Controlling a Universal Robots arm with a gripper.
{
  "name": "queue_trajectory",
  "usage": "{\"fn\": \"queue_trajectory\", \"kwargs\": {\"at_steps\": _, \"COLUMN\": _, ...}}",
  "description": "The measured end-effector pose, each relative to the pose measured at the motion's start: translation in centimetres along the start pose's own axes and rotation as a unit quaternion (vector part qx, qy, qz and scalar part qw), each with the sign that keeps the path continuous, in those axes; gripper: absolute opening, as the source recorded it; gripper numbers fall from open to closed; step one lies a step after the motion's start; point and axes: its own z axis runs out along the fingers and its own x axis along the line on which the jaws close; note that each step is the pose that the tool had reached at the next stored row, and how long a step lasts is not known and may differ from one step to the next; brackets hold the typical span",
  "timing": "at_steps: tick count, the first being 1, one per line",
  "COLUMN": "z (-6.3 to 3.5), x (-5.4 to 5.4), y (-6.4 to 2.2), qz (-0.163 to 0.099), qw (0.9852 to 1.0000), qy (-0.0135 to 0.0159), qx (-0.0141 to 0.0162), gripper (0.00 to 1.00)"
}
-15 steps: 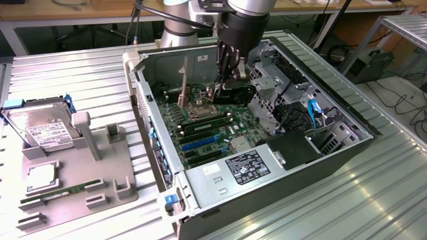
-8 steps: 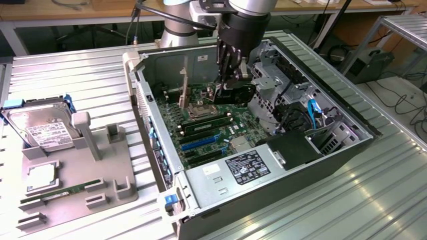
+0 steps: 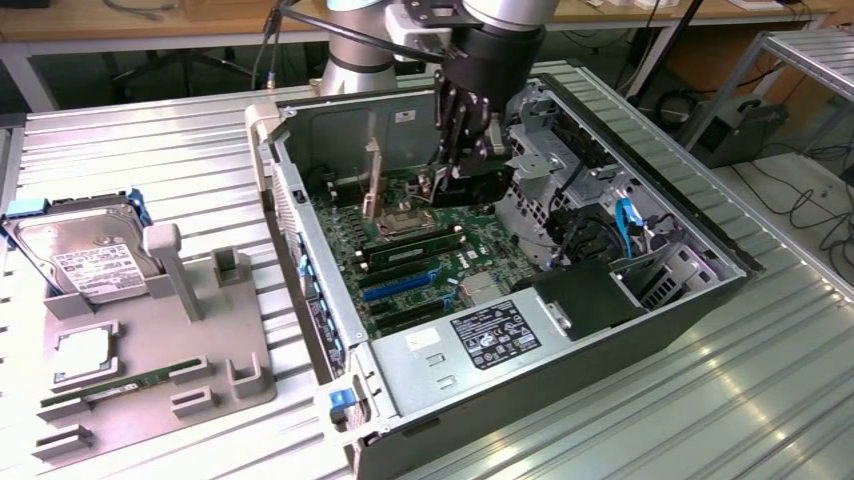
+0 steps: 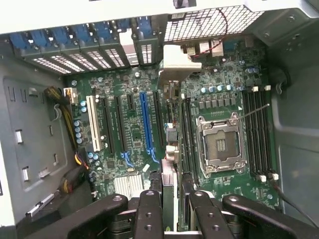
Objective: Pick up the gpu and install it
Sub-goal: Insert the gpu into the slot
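Ribbed metal tabletop [image 3: 160,150] is carrying the whole setup in the exterior view. Well apart from the gripper, toward the exterior view's left, a grey fixture tray [image 3: 227,370] is lying flat. It is holding a silver labelled hard drive [image 3: 80,255], a square processor chip [image 3: 83,352] and a narrow green RAM stick [image 3: 114,390], each in its own recess.

Nearer the gripper, an open computer case [image 3: 300,260] is lying on its side with the motherboard [image 3: 441,260] facing up. The gripper [image 3: 467,150] is reaching down into the case from above. It is closed on the gpu [image 3: 375,170], which is hanging on edge below the fingers and above the board. The card's silver end bracket is pointing toward the rear wall of the case.

In the wrist view, the gripper [image 4: 172,214] is clamping the gpu [image 4: 169,186] between its black fingers [image 4: 149,214]. The card is showing edge-on, running away from the fingers to its end bracket [image 4: 177,62] near the rear slot covers. On one side of the held card a long blue expansion slot [image 4: 146,124] is lying just beside it, with a white slot [image 4: 93,124] farther off. On the other side the open processor socket [image 4: 219,142] is sitting near. Whether the card's edge is touching the board cannot be told.

Past the gripper, toward the exterior view's right, a metal drive cage [image 3: 561,170] is standing close by. A labelled power supply [image 3: 494,335] is sitting at the case's near end.
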Motion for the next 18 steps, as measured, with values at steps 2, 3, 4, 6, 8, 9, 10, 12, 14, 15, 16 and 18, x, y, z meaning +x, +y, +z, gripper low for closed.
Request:
{"fn": "queue_trajectory", "kwargs": {"at_steps": 2, "z": 0.01, "x": -0.1, "y": -0.17, "qz": -0.009, "qw": 1.0, "qy": 0.0003, "qx": -0.0002, "gripper": 0.26}}
{"fn": "queue_trajectory", "kwargs": {"at_steps": 3, "z": 0.01, "x": -0.1, "y": -0.22, "qz": -0.013, "qw": 0.9999, "qy": 0.0004, "qx": -0.0003, "gripper": 0.26}}
{"fn": "queue_trajectory", "kwargs": {"at_steps": 4, "z": 0.01, "x": -0.1, "y": -0.28, "qz": -0.016, "qw": 0.9999, "qy": 0.0005, "qx": -0.0004, "gripper": 0.26}}
{"fn": "queue_trajectory", "kwargs": {"at_steps": 6, "z": 0.01, "x": -0.1, "y": -0.39, "qz": -0.021, "qw": 0.9998, "qy": 0.0007, "qx": -0.0005, "gripper": 0.26}}
{"fn": "queue_trajectory", "kwargs": {"at_steps": 8, "z": 0.01, "x": -0.2, "y": -0.53, "qz": -0.028, "qw": 0.9996, "qy": 0.0009, "qx": -0.0007, "gripper": 0.26}}
{"fn": "queue_trajectory", "kwargs": {"at_steps": 9, "z": 0.01, "x": -0.2, "y": -0.61, "qz": -0.031, "qw": 0.9995, "qy": 0.001, "qx": -0.0008, "gripper": 0.26}}
{"fn": "queue_trajectory", "kwargs": {"at_steps": 10, "z": 0.02, "x": -0.2, "y": -0.71, "qz": -0.035, "qw": 0.9994, "qy": 0.0011, "qx": -0.0009, "gripper": 0.26}}
{"fn": "queue_trajectory", "kwargs": {"at_steps": 12, "z": 0.01, "x": -0.3, "y": -0.91, "qz": -0.04, "qw": 0.9992, "qy": -0.0011, "qx": -0.0012, "gripper": 0.26}}
{"fn": "queue_trajectory", "kwargs": {"at_steps": 14, "z": 0.01, "x": -0.3, "y": -1.06, "qz": -0.043, "qw": 0.9991, "qy": -0.0081, "qx": -0.0018, "gripper": 0.26}}
{"fn": "queue_trajectory", "kwargs": {"at_steps": 15, "z": 0.01, "x": -0.3, "y": -1.12, "qz": -0.044, "qw": 0.9989, "qy": -0.0114, "qx": -0.0021, "gripper": 0.26}}
{"fn": "queue_trajectory", "kwargs": {"at_steps": 16, "z": 0.01, "x": -0.3, "y": -1.18, "qz": -0.047, "qw": 0.9988, "qy": -0.0136, "qx": -0.0024, "gripper": 0.26}}
{"fn": "queue_trajectory", "kwargs": {"at_steps": 18, "z": 0.01, "x": -0.3, "y": -1.29, "qz": -0.059, "qw": 0.9982, "qy": -0.015, "qx": -0.003, "gripper": 0.26}}
